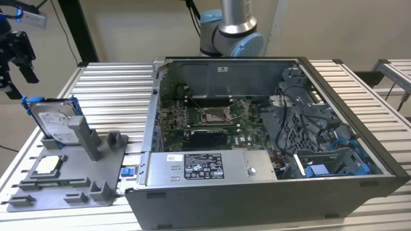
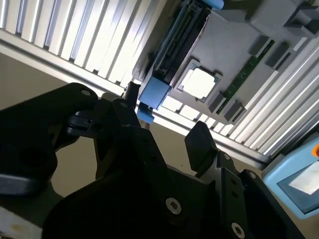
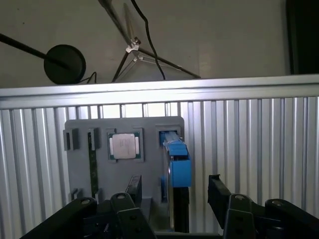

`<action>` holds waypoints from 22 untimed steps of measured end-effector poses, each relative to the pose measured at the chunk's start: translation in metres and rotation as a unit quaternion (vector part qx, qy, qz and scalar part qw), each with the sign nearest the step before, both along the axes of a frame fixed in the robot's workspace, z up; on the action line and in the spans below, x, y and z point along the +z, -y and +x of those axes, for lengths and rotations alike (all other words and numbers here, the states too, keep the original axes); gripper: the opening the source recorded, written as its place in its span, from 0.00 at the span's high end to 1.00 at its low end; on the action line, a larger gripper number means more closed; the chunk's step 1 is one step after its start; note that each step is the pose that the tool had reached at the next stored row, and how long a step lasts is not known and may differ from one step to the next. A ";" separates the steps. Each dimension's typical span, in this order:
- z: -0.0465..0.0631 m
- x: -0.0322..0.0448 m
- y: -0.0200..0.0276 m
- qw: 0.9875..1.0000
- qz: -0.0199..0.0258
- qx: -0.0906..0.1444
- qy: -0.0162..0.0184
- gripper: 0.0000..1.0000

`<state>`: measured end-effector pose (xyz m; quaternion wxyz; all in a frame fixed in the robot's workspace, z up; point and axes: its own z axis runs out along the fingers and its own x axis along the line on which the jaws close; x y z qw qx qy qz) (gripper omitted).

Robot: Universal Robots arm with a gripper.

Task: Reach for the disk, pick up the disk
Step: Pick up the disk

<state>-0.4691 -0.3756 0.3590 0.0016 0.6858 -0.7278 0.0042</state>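
The disk point(image 1: 55, 121), a silver-grey drive with a white label in a blue bracket, stands on edge in a slot of the grey holder point(image 1: 70, 190) at the exterior view's left. My black gripper point(image 1: 18, 79) hangs above it and a little further left, apart from it. Its fingers are open with nothing between them. In the first wrist view the disk's blue edge point(image 3: 177, 162) lies beyond the gap of the gripper point(image 3: 174, 191), roughly in line with it. The second wrist view has the disk point(image 2: 177, 37) edge-on past the gripper point(image 2: 164, 117).
The holder also carries a small square chip point(image 1: 48, 165) and a green memory stick point(image 1: 55, 183). An open computer case point(image 1: 257, 125) with a grey metal box point(image 1: 205, 166) stands on the slatted table point(image 1: 109, 86) to the exterior view's right. The table edge point(image 3: 159, 92) runs close beside the holder.
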 end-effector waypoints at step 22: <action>0.002 -0.0276 0.0000 1.000 0.002 0.000 0.000 0.00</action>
